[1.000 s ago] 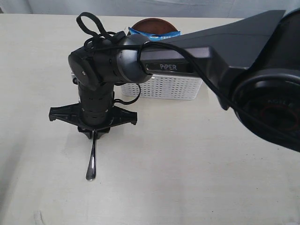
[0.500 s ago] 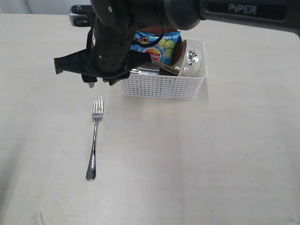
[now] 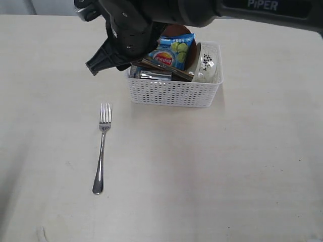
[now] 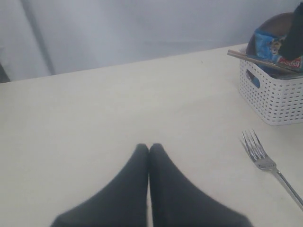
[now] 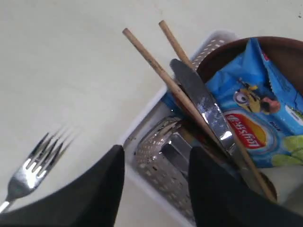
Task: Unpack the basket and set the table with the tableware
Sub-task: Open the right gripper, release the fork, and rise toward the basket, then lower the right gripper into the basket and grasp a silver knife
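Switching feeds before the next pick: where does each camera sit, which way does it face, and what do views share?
Exterior view: overhead, looking down on pale cream tabletop, white perforated plastic basket, steel fork; black right arm crosses the top.
Left wrist view: low over the tabletop, facing a grey backdrop; left gripper, fingers together, in front.
Right wrist view: above the basket, looking down past the right gripper, fingers apart, at wooden chopsticks, steel knife, blue chips packet.
Shared: all show fork and basket.
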Controlling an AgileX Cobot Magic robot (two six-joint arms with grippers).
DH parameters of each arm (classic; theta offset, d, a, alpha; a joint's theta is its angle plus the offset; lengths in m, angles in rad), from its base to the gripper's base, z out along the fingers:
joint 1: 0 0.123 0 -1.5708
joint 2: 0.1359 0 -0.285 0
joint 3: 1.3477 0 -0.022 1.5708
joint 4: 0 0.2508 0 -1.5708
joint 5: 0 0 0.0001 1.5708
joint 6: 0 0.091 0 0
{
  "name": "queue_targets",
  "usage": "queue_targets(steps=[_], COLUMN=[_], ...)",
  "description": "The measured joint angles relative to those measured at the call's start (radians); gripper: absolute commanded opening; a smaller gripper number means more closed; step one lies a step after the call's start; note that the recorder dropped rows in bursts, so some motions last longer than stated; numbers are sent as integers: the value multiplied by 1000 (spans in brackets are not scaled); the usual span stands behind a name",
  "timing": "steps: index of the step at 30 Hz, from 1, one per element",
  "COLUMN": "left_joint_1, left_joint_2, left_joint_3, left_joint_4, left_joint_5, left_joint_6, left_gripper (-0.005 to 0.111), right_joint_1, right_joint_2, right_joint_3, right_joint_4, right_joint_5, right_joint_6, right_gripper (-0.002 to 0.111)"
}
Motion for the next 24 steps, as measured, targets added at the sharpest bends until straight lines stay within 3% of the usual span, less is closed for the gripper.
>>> queue_targets(steps=[10,24], left_joint_1=[0,0], left_joint_2=[0,0], left_joint_3=[0,0], left_joint_4=[0,0], left_joint_5=[0,0], left_joint_6=[0,0], left_gripper=[0,0], right_joint_1=[0,0], right_joint_2=[78,162], right_joint_3=[0,-8], right_joint_4=[-121,-309], right_joint_5=[9,19], right_joint_6=[-118,-43], right_gripper=[42,42])
